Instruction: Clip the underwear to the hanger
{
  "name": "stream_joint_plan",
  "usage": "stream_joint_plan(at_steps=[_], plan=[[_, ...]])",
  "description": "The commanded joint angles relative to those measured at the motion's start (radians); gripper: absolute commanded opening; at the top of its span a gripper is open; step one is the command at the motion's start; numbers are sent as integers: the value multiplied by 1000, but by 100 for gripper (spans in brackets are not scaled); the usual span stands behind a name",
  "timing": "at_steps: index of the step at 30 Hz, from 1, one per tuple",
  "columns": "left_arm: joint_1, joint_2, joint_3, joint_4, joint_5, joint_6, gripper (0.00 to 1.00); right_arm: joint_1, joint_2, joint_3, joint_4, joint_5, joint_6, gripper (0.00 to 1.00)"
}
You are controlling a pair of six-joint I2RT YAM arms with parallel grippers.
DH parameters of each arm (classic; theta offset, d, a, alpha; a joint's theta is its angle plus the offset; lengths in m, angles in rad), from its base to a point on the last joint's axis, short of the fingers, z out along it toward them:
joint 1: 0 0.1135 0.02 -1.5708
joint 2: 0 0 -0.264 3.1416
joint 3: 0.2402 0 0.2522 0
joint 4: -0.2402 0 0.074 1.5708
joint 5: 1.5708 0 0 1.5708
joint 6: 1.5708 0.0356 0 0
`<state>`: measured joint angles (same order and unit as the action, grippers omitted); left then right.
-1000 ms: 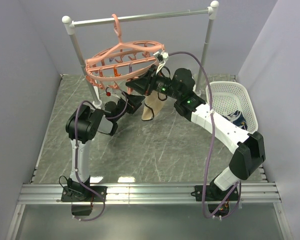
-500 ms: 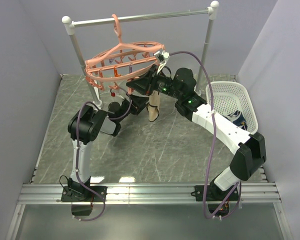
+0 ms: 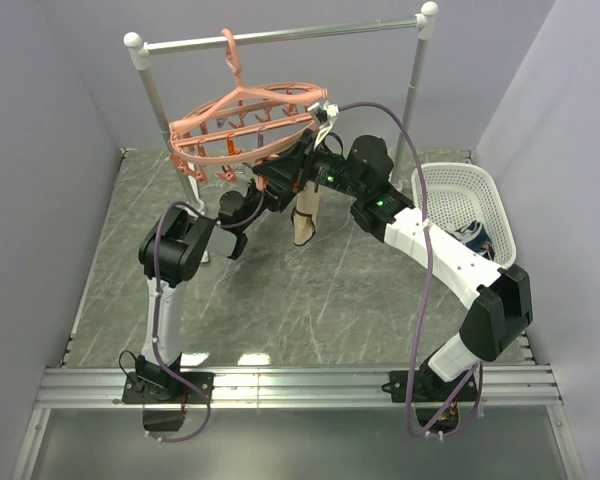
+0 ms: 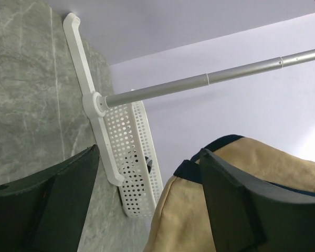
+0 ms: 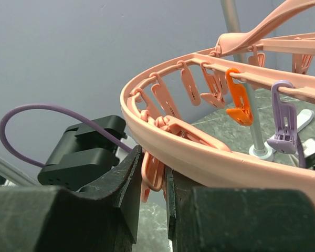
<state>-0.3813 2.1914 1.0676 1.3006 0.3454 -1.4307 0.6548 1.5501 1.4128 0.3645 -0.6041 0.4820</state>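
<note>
My R gripper point(image 5: 153, 163) is pinching a glossy plastic clip point(image 5: 152, 181) on the ring hanger point(image 5: 210, 157). L gripper point(image 4: 149, 152) is gaping wide by the soft tan underwear point(image 4: 252, 168).

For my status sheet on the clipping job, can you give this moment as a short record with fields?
hanger: salmon-pink round clip hanger, hooked on the rack bar
underwear: beige with navy trim, dangling below the hanger; what holds it up is unclear
right gripper: shut on a pink clip at the hanger rim
left gripper: open, underwear beside one finger
clipped yet: cannot tell
</note>
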Motion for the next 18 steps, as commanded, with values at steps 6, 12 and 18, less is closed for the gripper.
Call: stream_joint_plan(at_steps=[6, 12, 18], plan=[[-25, 42, 103, 569, -10, -143, 65, 0, -48, 15, 21, -65, 7, 0], [-24, -4, 48, 569, -31, -185, 66, -4, -48, 18, 19, -69, 9, 0], [-18, -77, -46, 571, -5, -177, 40, -9, -50, 14, 19, -66, 12, 0]])
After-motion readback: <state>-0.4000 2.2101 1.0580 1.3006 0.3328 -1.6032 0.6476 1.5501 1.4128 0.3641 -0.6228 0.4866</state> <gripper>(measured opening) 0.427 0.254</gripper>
